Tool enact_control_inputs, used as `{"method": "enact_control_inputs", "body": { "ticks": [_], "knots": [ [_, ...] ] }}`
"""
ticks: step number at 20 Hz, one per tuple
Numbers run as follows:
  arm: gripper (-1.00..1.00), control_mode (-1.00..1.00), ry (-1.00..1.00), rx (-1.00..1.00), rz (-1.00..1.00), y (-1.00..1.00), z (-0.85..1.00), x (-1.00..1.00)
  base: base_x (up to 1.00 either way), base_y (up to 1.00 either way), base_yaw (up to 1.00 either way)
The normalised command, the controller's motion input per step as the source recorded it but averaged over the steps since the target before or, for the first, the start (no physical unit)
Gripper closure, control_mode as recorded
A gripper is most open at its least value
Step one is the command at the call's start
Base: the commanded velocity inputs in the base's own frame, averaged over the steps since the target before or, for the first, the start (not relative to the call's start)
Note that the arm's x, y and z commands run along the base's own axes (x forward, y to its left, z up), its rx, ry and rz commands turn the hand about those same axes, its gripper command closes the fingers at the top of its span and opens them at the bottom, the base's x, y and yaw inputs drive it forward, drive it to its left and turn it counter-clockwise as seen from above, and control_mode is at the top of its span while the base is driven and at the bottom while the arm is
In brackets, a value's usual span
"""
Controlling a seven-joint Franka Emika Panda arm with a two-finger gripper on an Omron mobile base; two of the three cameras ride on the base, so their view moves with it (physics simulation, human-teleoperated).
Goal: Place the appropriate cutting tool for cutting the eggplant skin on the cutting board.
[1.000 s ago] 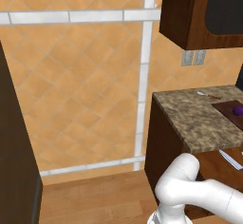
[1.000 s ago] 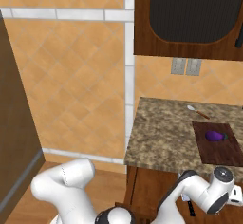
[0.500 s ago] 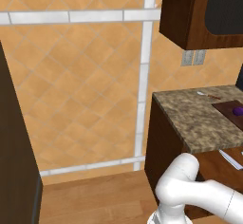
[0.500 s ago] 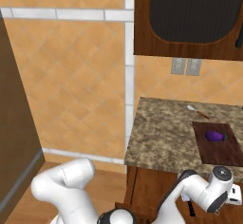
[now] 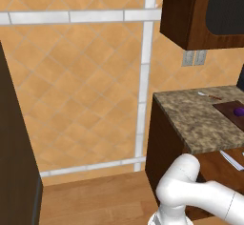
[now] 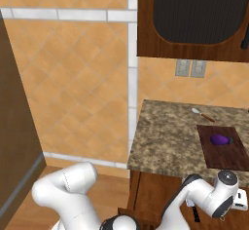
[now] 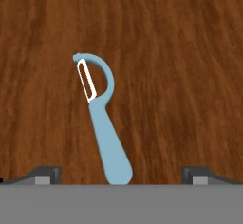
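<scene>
One landmark throughout: the cutting board (image 6: 222, 148).

Left base view: board's corner shows at the far right on the speckled countertop (image 5: 200, 119), eggplant (image 5: 238, 110) on it. A small utensil (image 5: 208, 95) lies on the stone just behind the board, too small to name. Arm bends down below the counter edge, well under the board.

Right base view: eggplant (image 6: 220, 139) sits near the board's middle, nothing else on the board. The spoon-like utensil (image 6: 202, 115) lies just beyond the board's back-left corner. Wrist hangs below the counter front, under the board's near edge.

Hand view: a light blue peeler (image 7: 102, 117) lies flat on a wood surface (image 7: 180, 76), prob. a drawer bottom below the board. Blade end far, handle end toward cam. Gripper (image 7: 121, 173) spread wide, nothing in it, tips either side of the handle end w/o touching.

Step, I'd judge: reach done-ish, grasp not yet made. Next: drop straight down, pinch the handle, lift clear, carry up to the board and set the peeler beside the eggplant.
</scene>
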Motion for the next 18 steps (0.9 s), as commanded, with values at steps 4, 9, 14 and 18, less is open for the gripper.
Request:
{"method": "enact_control_inputs", "body": {
  "ticks": [4, 9, 14, 18],
  "knots": [
    [-1.0, -1.0, 0.01, 0.0, 0.0, 0.01, -0.01, 0.0, 0.0, 0.0, 0.0],
    [-1.0, -1.0, 0.05, 0.0, 0.0, 0.07, -0.04, 0.0, 0.0, 0.0, 0.0],
    [-1.0, -1.0, 0.06, 0.0, 0.0, 0.05, -0.03, 0.0, 0.0, 0.0, 0.0],
    [-1.0, -1.0, 0.01, 0.0, 0.0, 0.0, 0.0, 0.0, 0.0, 0.0, 0.0]
  ]
}}
